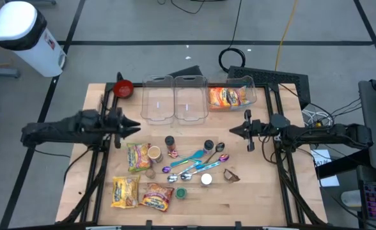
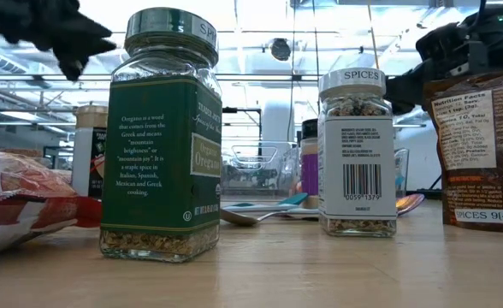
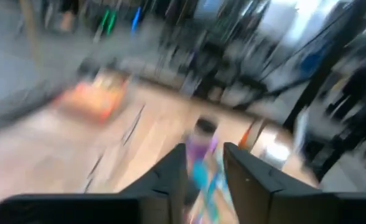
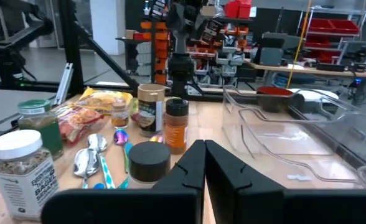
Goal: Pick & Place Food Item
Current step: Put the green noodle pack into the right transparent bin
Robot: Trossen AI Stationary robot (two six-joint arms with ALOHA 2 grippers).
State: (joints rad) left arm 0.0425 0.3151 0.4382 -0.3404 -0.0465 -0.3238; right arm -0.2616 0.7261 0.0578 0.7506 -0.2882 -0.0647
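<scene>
Orange noodle packet lies in the right clear bin. The left gripper is a little open, holding nothing. The right gripper is closed tight, empty.

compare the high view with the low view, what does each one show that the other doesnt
Only the high view shows the three clear bins, the rightmost holding a food packet, the red bowl, and both arms whole, with the left claw and right claw above the table. Only the low view shows the labels: the green oregano jar and the spices jar up close. Both show the spoons.
</scene>
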